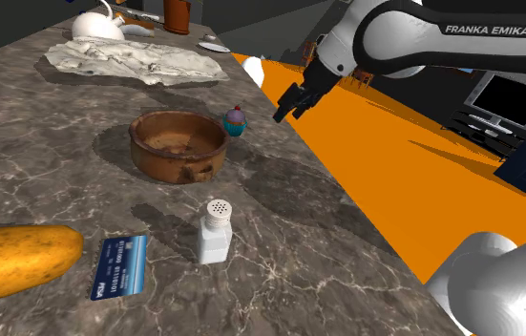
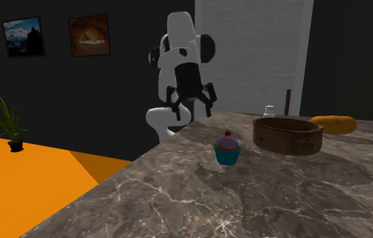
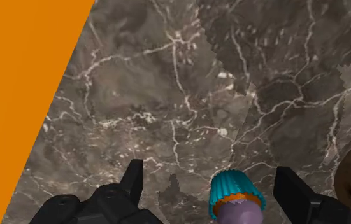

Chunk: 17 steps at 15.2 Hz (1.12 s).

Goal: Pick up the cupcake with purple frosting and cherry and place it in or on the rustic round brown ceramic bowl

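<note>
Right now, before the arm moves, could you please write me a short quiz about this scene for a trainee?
1. True or false: the gripper is shut on the cupcake.
2. Which thing stands right beside the blue card? A) a teapot B) the white shaker C) a potted plant
3. Fill in: the cupcake stands ___ the brown bowl, not in it.

Key
1. False: it is open and clear of the cupcake.
2. B
3. beside
</note>
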Tool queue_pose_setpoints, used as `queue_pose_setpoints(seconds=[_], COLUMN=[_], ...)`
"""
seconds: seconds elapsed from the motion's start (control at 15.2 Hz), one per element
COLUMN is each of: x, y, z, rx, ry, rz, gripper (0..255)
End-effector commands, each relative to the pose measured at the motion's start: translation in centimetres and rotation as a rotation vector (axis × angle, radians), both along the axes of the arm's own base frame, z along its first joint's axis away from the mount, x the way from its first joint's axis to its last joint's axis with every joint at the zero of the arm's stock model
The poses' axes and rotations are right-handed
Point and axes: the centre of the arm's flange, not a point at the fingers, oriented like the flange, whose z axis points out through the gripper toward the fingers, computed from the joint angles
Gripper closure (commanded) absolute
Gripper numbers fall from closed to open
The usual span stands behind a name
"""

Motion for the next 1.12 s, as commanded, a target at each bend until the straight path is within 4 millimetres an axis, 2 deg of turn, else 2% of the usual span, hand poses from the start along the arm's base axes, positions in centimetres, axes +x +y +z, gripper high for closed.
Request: queue_pose_setpoints(seconds=[0.0,0.33,0.4,0.86,1.06], x=[1.9,6.2,6.4,8.0,8.0], y=[1.3,4.9,5.0,6.0,6.0], z=[-0.5,-1.4,-1.5,-5.0,-5.0], rx=[0.022,0.072,0.075,0.075,0.075], ry=[-0.023,-0.073,-0.076,-0.076,-0.076], rz=[0.01,0.036,0.037,0.037,0.037], gripper=[0,0,0,0,0])
